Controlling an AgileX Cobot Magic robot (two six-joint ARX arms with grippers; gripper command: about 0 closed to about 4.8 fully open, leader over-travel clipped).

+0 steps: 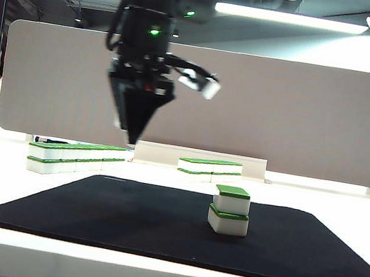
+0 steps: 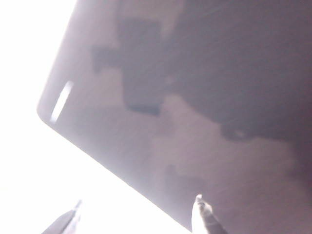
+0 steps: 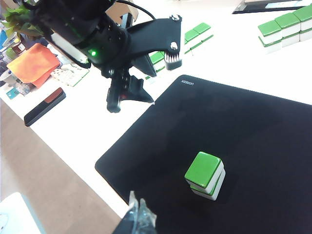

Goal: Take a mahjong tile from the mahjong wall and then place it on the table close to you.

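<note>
The mahjong wall (image 1: 75,157), a two-high row of white tiles with green tops, runs along the left of the white table (image 1: 0,182); the left arm partly hides the wall (image 3: 195,33) in the right wrist view. My left gripper (image 1: 172,115) hangs high above the far left part of the black mat (image 1: 121,220), partly open, its fingers (image 2: 204,218) apart. Two tiles stand stacked (image 1: 230,211) on the mat, and the same stack (image 3: 205,175) shows in the right wrist view. My right gripper (image 3: 138,204) is shut and empty, high above the table.
A shorter row of tiles (image 1: 210,169) lies behind the mat, in front of the grey partition panel (image 1: 295,114). On the table left of the mat in the right wrist view are an orange cloth (image 3: 34,63) and a black box (image 3: 44,105).
</note>
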